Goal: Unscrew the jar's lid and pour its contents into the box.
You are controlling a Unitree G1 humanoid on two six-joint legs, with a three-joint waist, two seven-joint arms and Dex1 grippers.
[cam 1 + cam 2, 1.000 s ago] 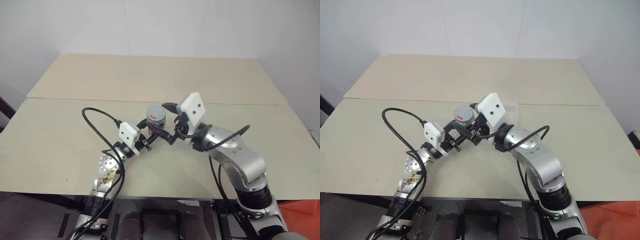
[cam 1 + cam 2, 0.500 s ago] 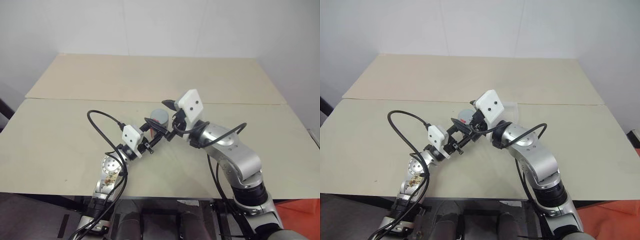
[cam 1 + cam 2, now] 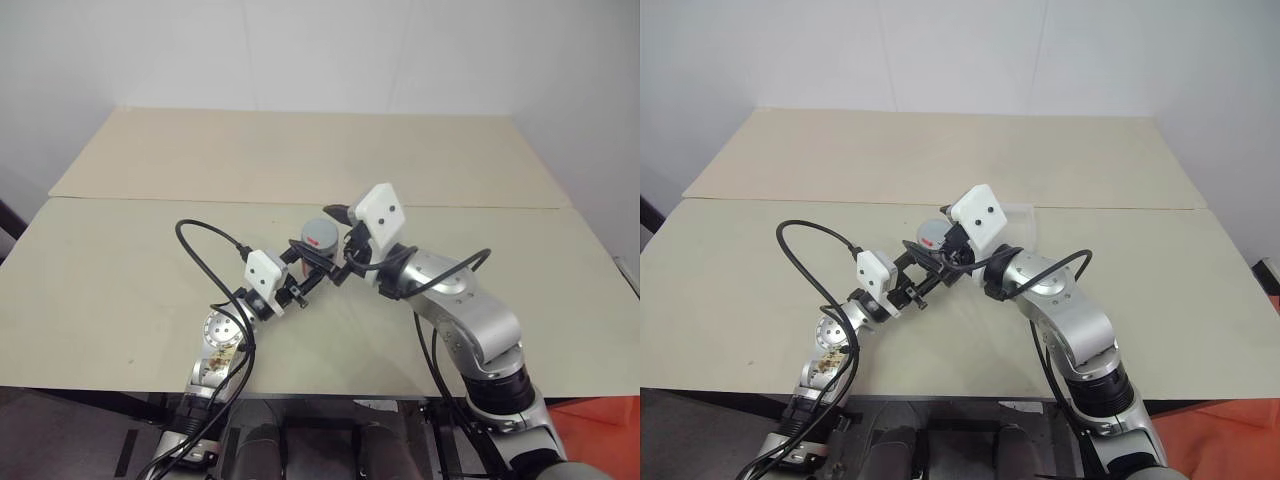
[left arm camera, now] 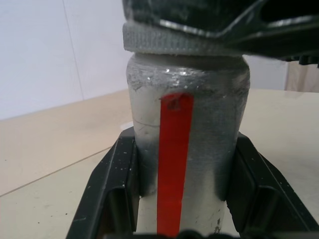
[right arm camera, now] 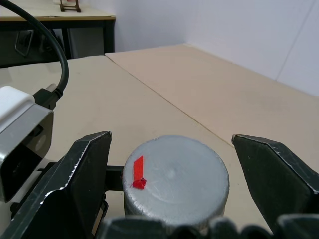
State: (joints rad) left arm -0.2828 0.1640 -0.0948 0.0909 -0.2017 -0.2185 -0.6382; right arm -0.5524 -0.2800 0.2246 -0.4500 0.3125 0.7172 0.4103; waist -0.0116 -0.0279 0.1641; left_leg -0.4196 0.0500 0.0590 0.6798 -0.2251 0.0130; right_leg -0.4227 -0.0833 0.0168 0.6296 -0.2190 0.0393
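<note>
The silvery jar (image 3: 316,243) is held above the table, and its red strip shows in the left wrist view (image 4: 175,164). My left gripper (image 3: 309,256) is shut on the jar's body, one black finger on each side. The grey lid (image 5: 174,172) sits on the jar with a red mark on its top. My right gripper (image 5: 169,142) is open, its fingers (image 5: 84,169) standing wide on either side of the lid, apart from it. The clear box (image 3: 1024,211) lies on the table just behind the right wrist. The contents are hidden inside the jar.
The beige table (image 3: 130,250) spreads wide to the left, right and back, with a seam across it behind the grippers. A black cable (image 3: 205,250) loops up from the left forearm. A white wall stands behind the table.
Between one second and half a second ago the left arm with the jar shifted slightly right and the jar sank a little. Since then only the right gripper has moved a little.
</note>
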